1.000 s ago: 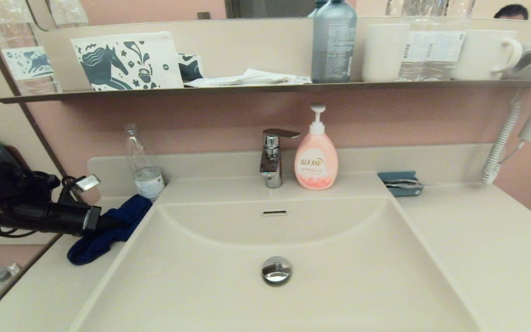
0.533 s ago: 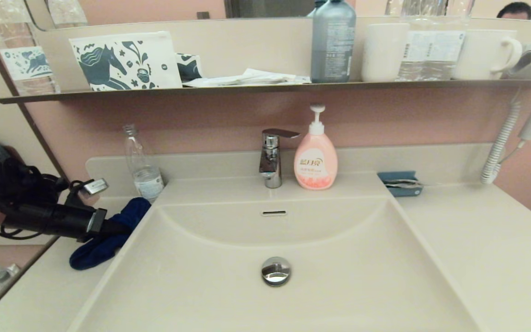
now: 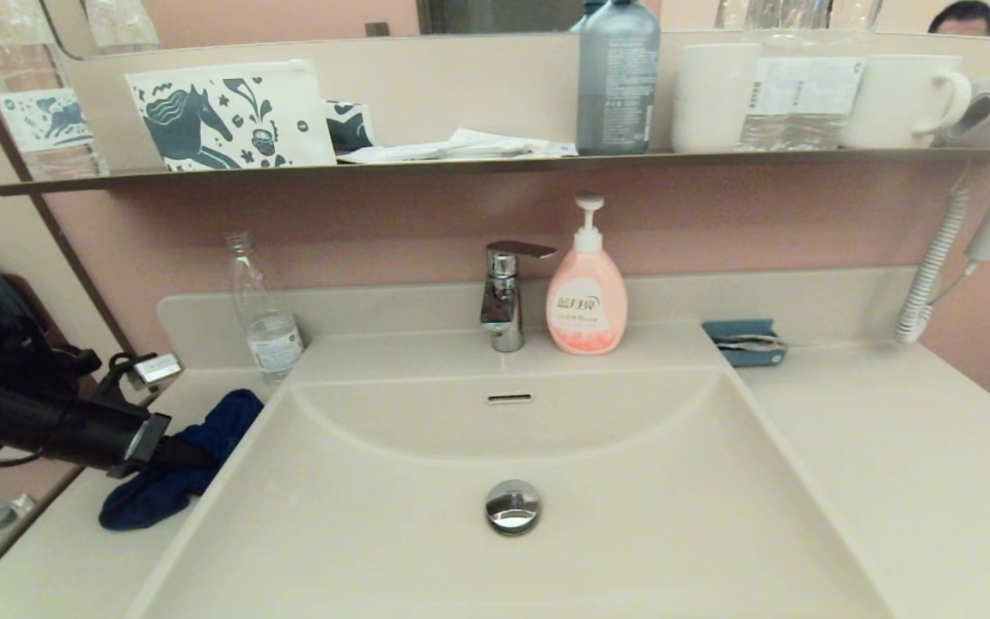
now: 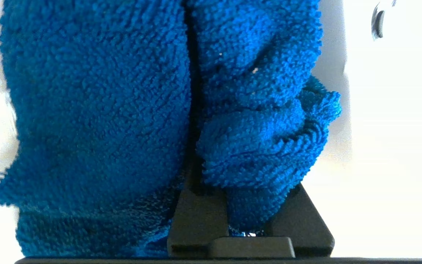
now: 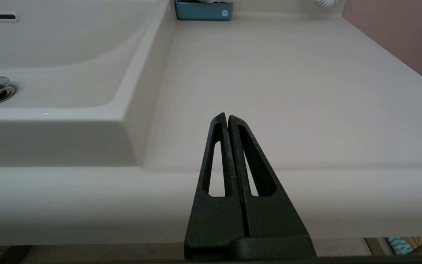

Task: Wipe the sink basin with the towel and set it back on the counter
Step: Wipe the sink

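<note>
The left gripper (image 3: 190, 454) was clenched on the towel (image 3: 177, 468), which lay on the counter (image 3: 82, 550) left of the basin (image 3: 615, 533). The right gripper (image 5: 228, 118) hung closed, empty, near the counter's front edge. Whether wiping had been done couldn't be told; the towel's release remained.

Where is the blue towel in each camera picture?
Head view: the towel lies on the counter left of the sink basin, pinched by the left gripper.
Left wrist view: it fills most of the picture.
Right wrist view: not in it.
Shared landmark: the chrome drain plug, seen in all three views.
</note>
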You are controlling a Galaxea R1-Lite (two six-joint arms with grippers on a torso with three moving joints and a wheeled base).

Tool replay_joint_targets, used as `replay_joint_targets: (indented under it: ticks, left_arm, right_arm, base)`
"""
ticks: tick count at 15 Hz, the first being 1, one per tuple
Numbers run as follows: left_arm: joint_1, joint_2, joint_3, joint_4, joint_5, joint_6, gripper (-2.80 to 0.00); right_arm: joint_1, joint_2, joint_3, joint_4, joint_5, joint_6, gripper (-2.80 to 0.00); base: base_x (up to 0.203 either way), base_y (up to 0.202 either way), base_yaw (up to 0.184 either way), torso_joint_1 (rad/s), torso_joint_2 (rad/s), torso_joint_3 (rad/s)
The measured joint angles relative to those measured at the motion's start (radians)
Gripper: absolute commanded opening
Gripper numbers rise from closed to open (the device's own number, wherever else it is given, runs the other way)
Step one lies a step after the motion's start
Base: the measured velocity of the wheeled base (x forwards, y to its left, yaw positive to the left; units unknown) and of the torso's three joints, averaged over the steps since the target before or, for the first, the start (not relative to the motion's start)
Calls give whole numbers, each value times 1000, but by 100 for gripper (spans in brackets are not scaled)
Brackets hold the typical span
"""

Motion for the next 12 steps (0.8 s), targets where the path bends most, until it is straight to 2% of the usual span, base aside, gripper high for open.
replay_joint_targets:
  ticks: [3,6,12]
  left_arm:
    - [22,-40,62,0,37,6,-280]
    - [64,-78,124,1,73,60,-280]
    - [156,-153,243,2,97,113,-280]
  right_arm:
    - [0,0,0,0,0,0,-280]
    - [0,0,0,0,0,0,-280]
    - [0,0,0,0,0,0,-280]
  base:
    - [0,0,0,0,0,0]
    - [0,0,0,0,0,0]
    - [0,0,0,0,0,0]
